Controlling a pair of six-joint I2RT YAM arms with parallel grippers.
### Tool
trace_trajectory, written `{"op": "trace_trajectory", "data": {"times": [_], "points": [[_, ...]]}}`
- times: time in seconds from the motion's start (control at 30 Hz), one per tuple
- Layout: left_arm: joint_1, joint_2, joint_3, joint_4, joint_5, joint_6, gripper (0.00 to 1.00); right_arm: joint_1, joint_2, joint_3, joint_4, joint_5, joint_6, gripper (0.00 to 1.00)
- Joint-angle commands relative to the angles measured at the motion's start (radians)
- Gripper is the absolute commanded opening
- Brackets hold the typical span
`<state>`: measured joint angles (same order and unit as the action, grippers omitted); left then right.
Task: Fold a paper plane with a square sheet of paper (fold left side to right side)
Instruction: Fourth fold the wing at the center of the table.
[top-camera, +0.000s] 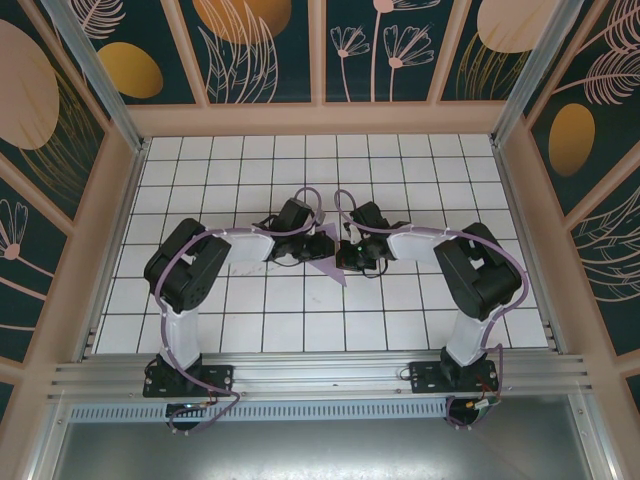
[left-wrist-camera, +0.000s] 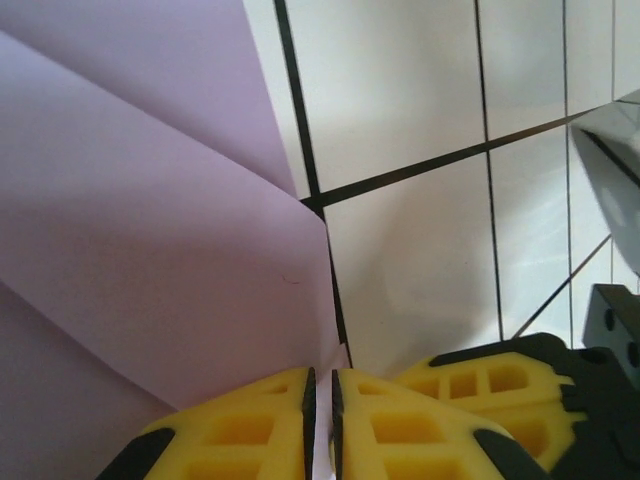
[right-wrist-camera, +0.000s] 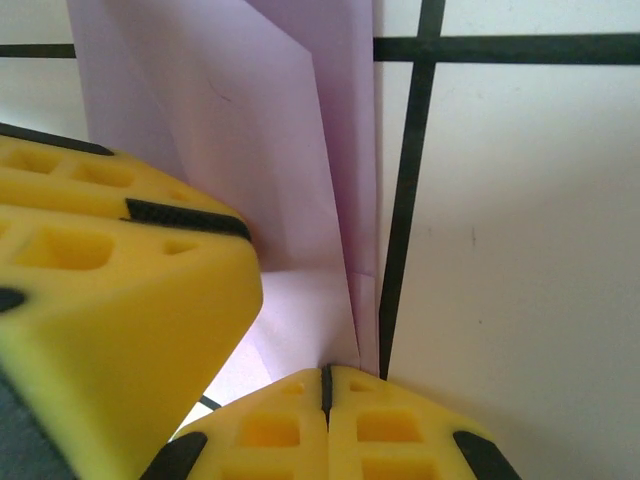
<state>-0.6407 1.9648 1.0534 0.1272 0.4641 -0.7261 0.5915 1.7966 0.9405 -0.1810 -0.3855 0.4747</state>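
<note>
Left wrist: left gripper (left-wrist-camera: 322, 390) closing on the paper plane (left-wrist-camera: 150, 250) edge; right gripper (right-wrist-camera: 326, 390) pinched shut on it. I judge the left-to-right fold underway; next needs edges aligned, then creasing.

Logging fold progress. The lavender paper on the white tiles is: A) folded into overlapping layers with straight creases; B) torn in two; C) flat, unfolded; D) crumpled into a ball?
A: the thin lavender-purple paper sheet shows stacked layers meeting at sharp straight edges on the white grid-tiled table.
</note>
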Motion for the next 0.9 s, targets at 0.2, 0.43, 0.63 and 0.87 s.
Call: {"op": "trace_trajectory", "data": {"times": [0.2,0.43,0.63,0.87], "points": [[0.0,0.032,-0.007,-0.087,-0.164,0.033,0.15,0.016,0.084,-0.014,-0.165,0.123,-0.034,0.0],[0.045,0.034,-0.002,-0.086,-0.197,0.052,0.15,0.018,0.087,-0.022,-0.195,0.142,-0.047,0.0],[0.096,0.057,0.052,-0.091,-0.198,0.094,0.16,0.019,0.086,-0.041,-0.199,0.143,-0.05,0.0],[0.153,0.113,0.128,-0.13,-0.228,0.145,0.17,0.018,0.081,-0.055,-0.189,0.137,-0.046,0.0]]}}
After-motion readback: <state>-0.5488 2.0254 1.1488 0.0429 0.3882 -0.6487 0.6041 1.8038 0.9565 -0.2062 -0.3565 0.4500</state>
